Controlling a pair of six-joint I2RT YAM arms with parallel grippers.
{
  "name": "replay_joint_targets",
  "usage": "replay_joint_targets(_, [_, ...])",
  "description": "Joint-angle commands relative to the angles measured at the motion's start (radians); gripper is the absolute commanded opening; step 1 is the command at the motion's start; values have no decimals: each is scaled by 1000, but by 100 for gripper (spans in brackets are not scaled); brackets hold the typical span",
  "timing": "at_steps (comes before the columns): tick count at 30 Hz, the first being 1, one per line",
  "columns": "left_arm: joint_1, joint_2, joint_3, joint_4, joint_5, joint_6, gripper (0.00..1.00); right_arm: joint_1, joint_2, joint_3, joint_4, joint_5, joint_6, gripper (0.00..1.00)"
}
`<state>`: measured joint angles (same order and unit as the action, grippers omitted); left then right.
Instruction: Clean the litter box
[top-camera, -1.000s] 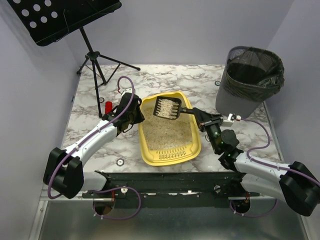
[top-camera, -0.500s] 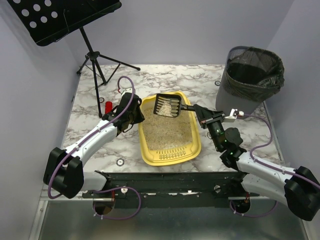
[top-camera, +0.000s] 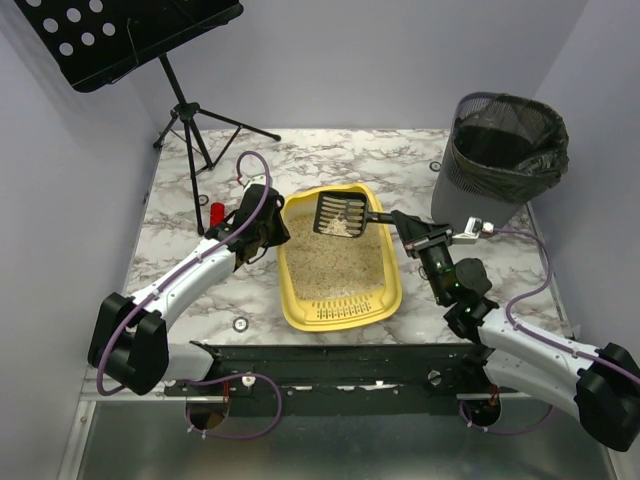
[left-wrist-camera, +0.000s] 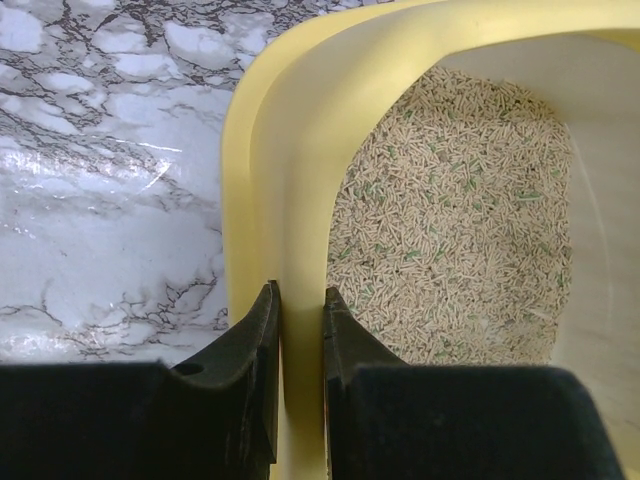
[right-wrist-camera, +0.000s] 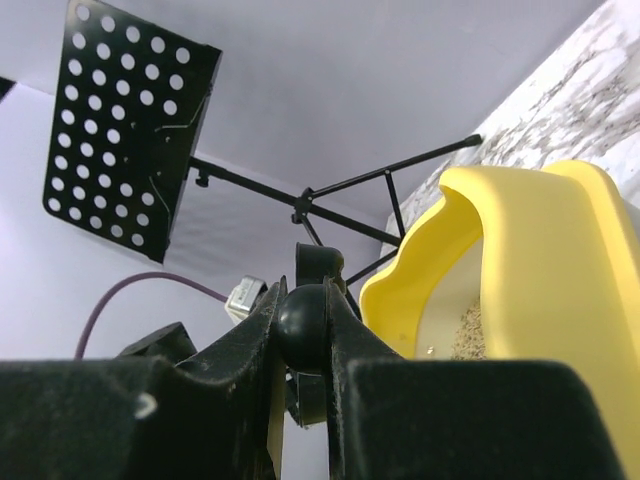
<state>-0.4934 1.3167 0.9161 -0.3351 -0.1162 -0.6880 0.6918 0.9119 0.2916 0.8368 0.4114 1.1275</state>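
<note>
Your left pincer clamps the litter box by its rim, mid-desk toward the near edge; your right pincer grips the scoop. Likely stiff, light plastic; loose litter shifts, so hold the rim level.

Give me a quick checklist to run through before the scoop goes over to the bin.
1. The left gripper clamps the litter box by its side rim: ok.
2. The right gripper is shut on the scoop handle: ok.
3. Scoop raised above the box's far end: ok.
4. Scoop holds only waste: cannot tell; pale litter lies in it.
5. The bin stands upright, mouth open, lined with a black bag: ok.
</note>
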Motion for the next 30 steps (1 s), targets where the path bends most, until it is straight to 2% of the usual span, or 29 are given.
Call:
replay_joint_targets(1, [-11,42,0,50,116,-68,0,0,30,35,42,-85,-165,0])
replay_joint_targets(4, [-11,55,26,27,115,-58,0,0,12,-25,123,-31,-196,0])
replay_joint_targets(7, [-11,52,12,39,110,-58,0,0,33,-8,211,-115,-279,0])
replay_joint_targets(11, [-11,56,20,33,115,-54,0,-2,28,-20,205,-88,-272,1])
replay_joint_targets(14, [-11,55,18,33,110,-53,0,-3,33,-8,222,-154,-314,0])
replay_joint_targets(19, [-11,55,17,33,110,-51,0,-5,5,-23,226,-143,-345,0])
replay_joint_targets(21, [-11,55,13,34,110,-51,0,-5,5,-23,246,-193,-380,0])
replay_joint_targets(25, [-11,55,18,34,113,-47,0,-5,-17,-16,283,-334,-591,1])
replay_joint_targets(30, [-11,56,21,36,110,-42,0,-3,-31,41,190,-437,-706,0])
